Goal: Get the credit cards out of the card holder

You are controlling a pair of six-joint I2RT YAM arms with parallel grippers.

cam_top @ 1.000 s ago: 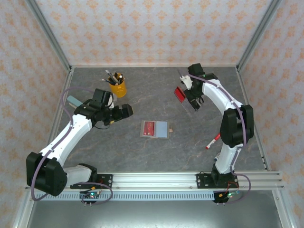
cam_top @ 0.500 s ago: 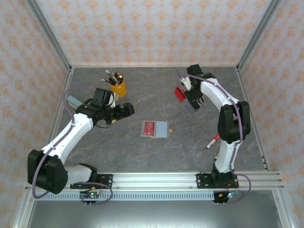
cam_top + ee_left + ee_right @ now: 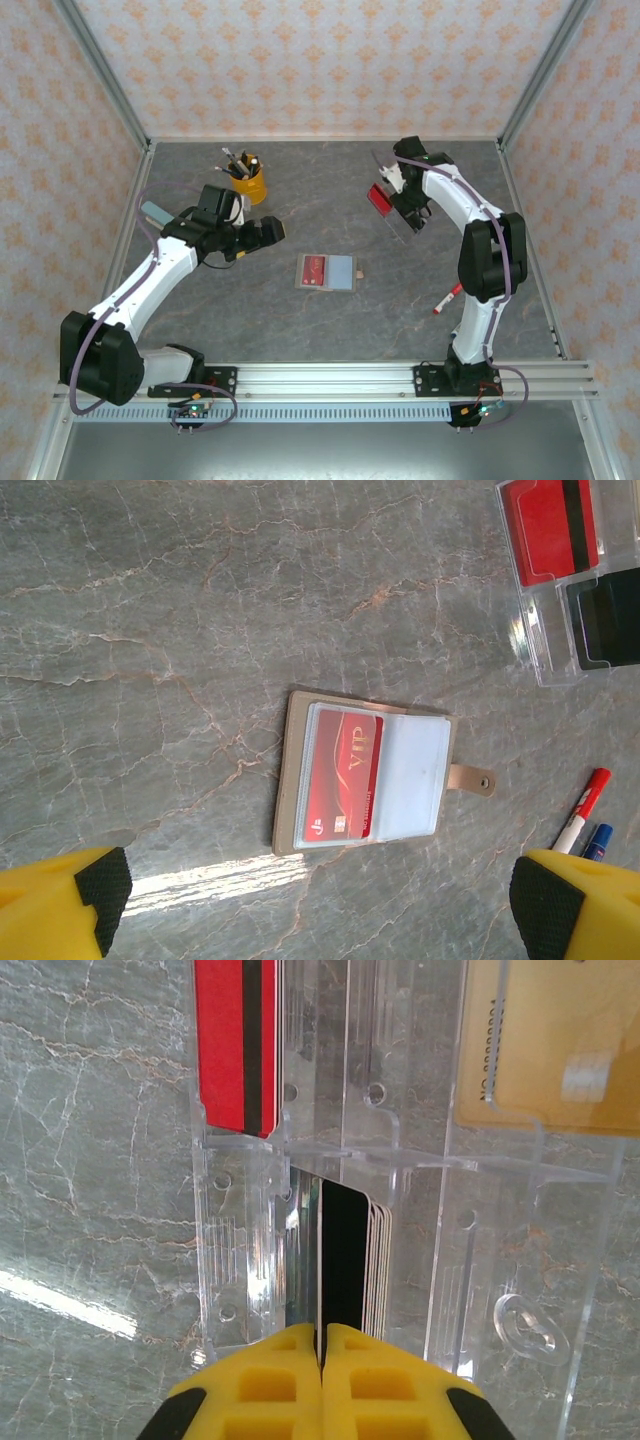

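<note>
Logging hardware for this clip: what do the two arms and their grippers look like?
Both the left arm and right arm have white links and black joints, with a grey-purple cable looping alongside each. The left fingers are bright yellow with black pads; the right arm's fingers have square recesses moulded in.

Card holder [image 3: 365, 773] lies open and flat at the middle of the bench [image 3: 300, 320], strap tab extended. One red card [image 3: 343, 777] sits in its left sleeve. Well apart, in a clear tray [image 3: 535, 645]: a red striped card [image 3: 548, 525], a black card [image 3: 610, 615] pinched by the right jaws, and a tan-gold card [image 3: 545, 1035].
</note>
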